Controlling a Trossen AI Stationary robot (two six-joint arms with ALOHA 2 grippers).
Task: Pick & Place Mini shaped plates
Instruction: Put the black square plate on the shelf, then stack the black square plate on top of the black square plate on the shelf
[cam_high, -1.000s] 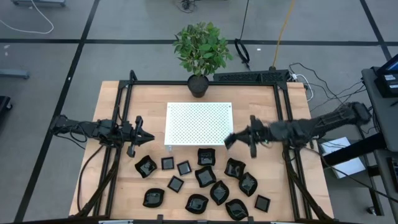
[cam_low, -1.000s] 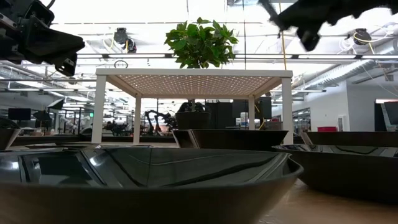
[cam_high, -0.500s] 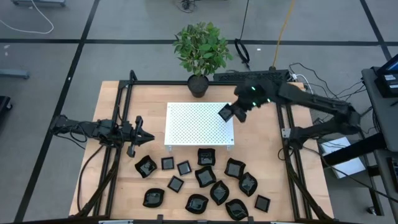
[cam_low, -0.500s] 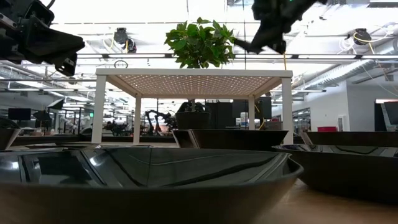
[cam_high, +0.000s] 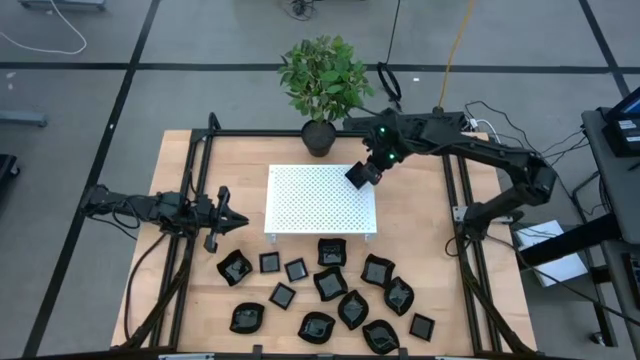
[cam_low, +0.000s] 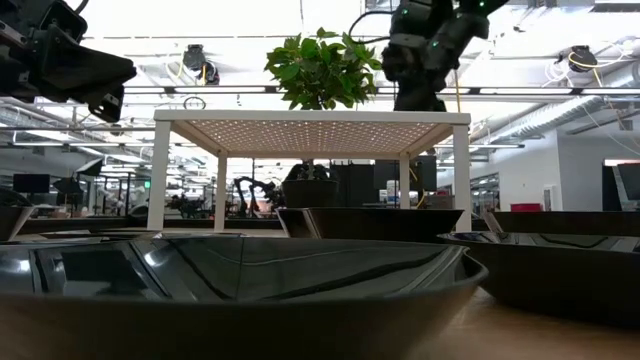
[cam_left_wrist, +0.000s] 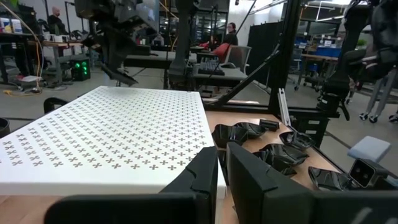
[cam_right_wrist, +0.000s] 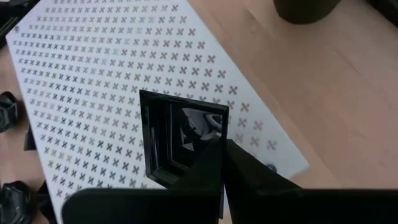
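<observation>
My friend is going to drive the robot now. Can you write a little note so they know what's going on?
Right gripper: shut on a square black plate, held above the white platform's far right corner, by the plant.
Left gripper: shut, empty, waiting left of the platform.
Other black plates: on the table in front of the platform.
Done: nothing on the platform.
Left: set this one down, fetch the rest.

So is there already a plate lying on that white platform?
No, the white platform is bare in the high view; the one square plate over its corner is pinched in the right gripper.
</observation>
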